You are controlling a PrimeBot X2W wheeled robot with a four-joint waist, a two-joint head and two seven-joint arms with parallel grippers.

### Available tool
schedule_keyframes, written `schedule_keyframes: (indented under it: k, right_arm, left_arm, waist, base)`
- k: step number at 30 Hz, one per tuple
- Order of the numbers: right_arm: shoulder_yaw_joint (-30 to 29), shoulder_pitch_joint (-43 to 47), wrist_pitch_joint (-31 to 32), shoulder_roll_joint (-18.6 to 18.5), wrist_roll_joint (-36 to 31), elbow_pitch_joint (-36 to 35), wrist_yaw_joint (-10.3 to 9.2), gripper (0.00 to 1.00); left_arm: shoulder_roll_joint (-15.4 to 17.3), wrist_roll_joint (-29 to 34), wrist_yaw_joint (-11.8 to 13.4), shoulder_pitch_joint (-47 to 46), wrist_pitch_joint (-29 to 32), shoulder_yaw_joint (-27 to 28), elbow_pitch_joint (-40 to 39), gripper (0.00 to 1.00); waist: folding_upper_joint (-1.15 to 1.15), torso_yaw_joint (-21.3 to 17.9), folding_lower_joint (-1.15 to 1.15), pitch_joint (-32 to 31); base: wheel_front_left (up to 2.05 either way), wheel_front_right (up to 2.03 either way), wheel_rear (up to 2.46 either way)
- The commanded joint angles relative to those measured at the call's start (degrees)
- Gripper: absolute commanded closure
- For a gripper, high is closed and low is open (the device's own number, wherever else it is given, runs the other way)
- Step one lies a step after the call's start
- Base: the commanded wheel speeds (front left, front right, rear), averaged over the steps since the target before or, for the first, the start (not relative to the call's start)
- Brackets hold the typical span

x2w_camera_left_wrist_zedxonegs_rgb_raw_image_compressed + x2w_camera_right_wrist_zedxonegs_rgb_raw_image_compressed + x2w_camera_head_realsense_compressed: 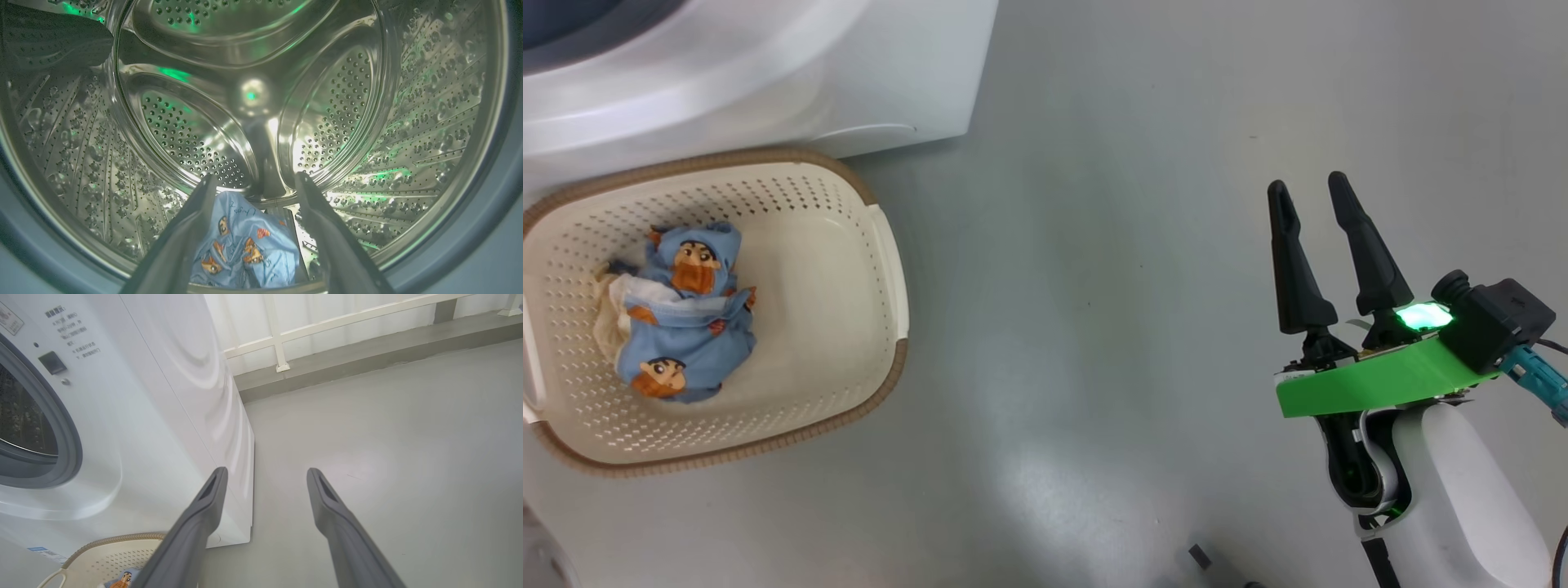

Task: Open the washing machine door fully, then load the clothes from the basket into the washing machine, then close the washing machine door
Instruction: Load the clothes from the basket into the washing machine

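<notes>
My left gripper, fingers spread, is inside the washing machine drum above one garment. The other clothes lie in the basket, far left of my open right gripper; the left arm is probably nearer.

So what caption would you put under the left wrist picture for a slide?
Left gripper open inside the steel drum, a light-blue printed garment showing between its fingers.

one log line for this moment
loading | left end effector: open in drum, by blue garment | right end effector: open, above floor | basket: clothes inside
</notes>
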Motion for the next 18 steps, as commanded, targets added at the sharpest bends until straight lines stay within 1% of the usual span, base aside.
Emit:
schedule_keyframes:
  k: [1,11,18]
  right_arm:
    - [0.5,0.8,-0.3,0.2,0.3,-1.1,0.32,0.00]
    - [-1.1,1.6,-0.3,0.1,-1.4,-0.9,0.32,0.00]
    - [-1.8,2.7,-0.3,-1.3,-1.8,-0.6,0.32,0.00]
  left_arm:
    - [2.4,0.1,0.1,1.9,-0.3,0.4,-1.7,0.00]
    - [1.5,-2.3,0.0,9.7,-0.3,-2.8,-2.6,0.00]
    - [-0.6,-4.5,0.0,16.0,-0.3,-3.9,-4.8,0.00]
  waist:
    - [0.00,0.3,0.00,-0.5]
    - [0.00,2.5,0.00,-3.7]
    - [0.00,5.0,0.00,-6.7]
  base:
    - [0.00,0.00,0.00]
    - [0.00,0.00,0.00]
    - [0.00,0.00,0.00]
